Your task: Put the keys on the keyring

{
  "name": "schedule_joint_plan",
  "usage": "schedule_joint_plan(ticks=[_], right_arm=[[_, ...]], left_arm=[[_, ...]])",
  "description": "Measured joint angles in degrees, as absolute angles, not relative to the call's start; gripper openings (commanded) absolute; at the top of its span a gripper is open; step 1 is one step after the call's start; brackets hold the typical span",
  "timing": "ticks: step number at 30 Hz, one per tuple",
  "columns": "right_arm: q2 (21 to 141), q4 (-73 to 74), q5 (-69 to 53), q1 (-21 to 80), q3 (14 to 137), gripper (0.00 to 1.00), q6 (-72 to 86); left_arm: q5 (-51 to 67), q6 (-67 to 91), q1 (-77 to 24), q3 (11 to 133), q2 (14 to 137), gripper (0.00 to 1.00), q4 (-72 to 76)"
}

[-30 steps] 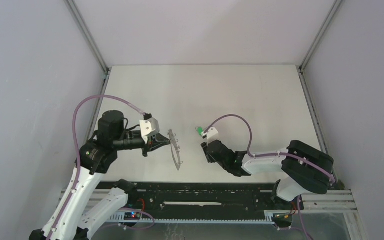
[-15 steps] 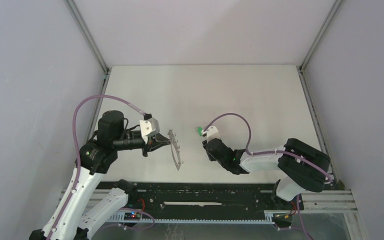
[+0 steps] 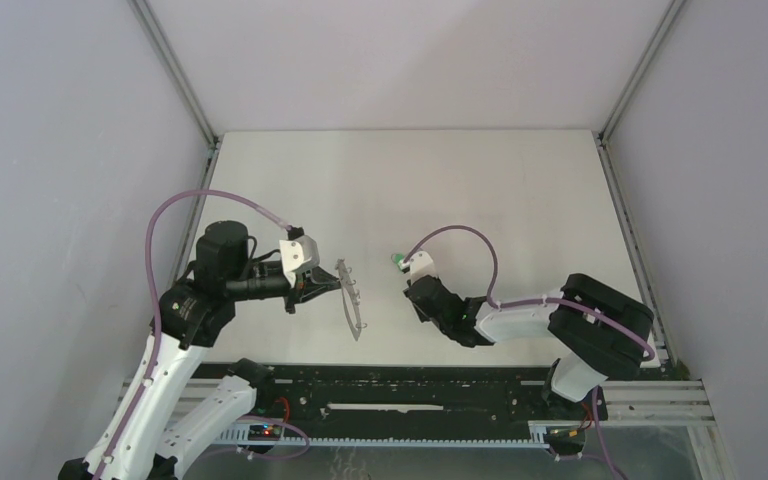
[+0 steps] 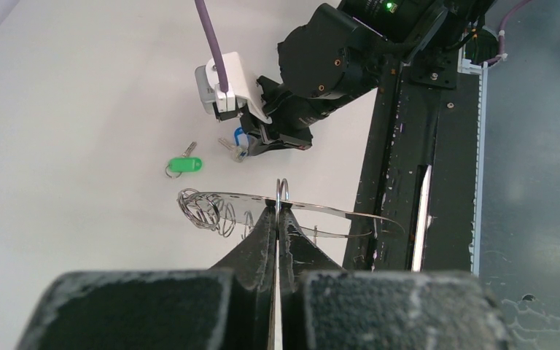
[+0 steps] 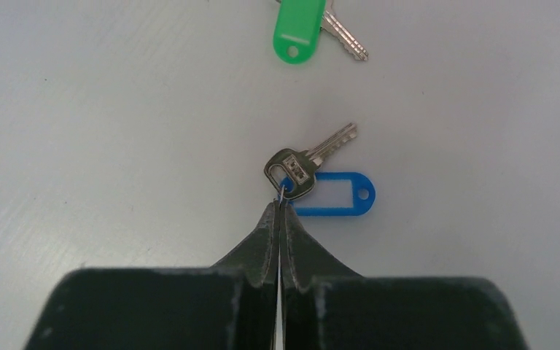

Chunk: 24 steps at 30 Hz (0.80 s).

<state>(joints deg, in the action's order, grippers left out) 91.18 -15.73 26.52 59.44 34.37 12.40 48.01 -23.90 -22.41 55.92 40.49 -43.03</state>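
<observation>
Fingertips of our right gripper [image 5: 278,208] press together, seemingly pinching the loop of the blue-tagged key [image 5: 310,159] on the table [image 5: 80,109], blade pointing away, while our left gripper [image 4: 277,208] clamps the keyring [image 4: 335,211] on edge nearby to its left.

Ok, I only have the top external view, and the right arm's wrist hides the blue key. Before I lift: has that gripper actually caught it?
Observer: Yes. The right gripper is shut on the small wire ring through the head of the silver key with the blue plastic tag.
Operator: And the green one?
Observer: The silver key with the green plastic tag lies flat on the table beyond it, with nothing touching it.
Operator: What is the left holding?
Observer: The left gripper is shut on the rim of the large grey-brown metal keyring.
</observation>
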Motion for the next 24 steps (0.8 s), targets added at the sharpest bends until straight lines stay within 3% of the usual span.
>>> schedule_joint_plan(ticks=[9,24], right_arm=[[88.75,-14.28,25.12,59.44,34.48,0.00,10.90],[58.22,-4.25,0.51,59.44,34.46,0.00,7.94]], left_arm=[[47.66,-23.97,-22.41,55.92,40.49,0.00,-43.48],[47.66,-24.58,-22.41,55.92,40.40,0.00,-44.29]])
